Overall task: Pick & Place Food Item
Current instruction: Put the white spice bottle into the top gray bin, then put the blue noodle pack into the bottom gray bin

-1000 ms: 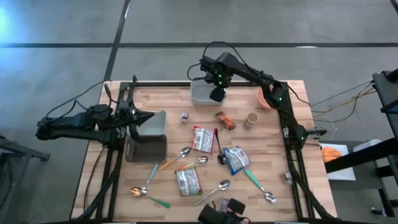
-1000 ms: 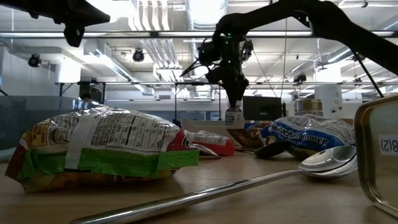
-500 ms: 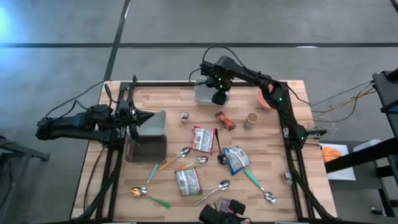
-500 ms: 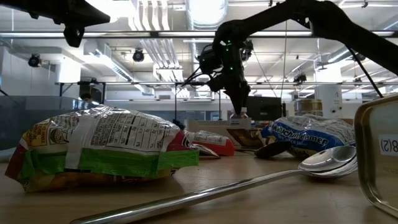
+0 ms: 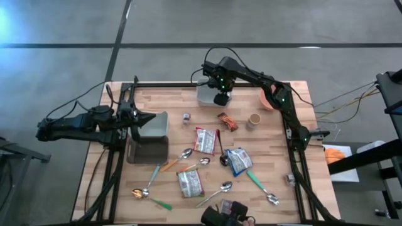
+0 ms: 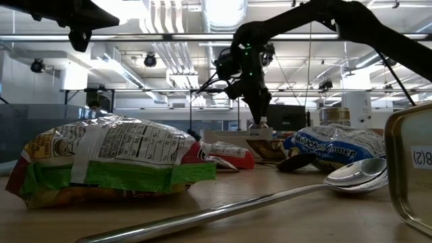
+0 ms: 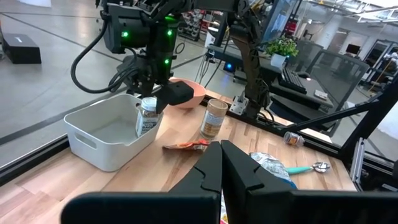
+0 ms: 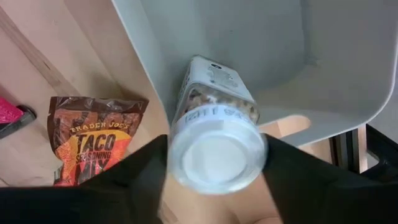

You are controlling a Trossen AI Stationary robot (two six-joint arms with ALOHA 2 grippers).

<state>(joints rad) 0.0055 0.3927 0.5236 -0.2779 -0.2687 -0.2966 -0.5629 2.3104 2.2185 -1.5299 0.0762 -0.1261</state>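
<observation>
High view: straight down. Low: tabletop level. Wrist views both face white bin (image 7: 106,134), right close.

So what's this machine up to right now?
The right gripper is at the far edge of the table, lowering a small jar with a white lid into a white bin. Its fingers bracket the jar's lid, and whether they have let go is hard to say. The left gripper waits, shut, near two plastic bins on the other side. Snack packets, spoons, a taco seasoning packet and a jar with a tan lid lie scattered about.
</observation>
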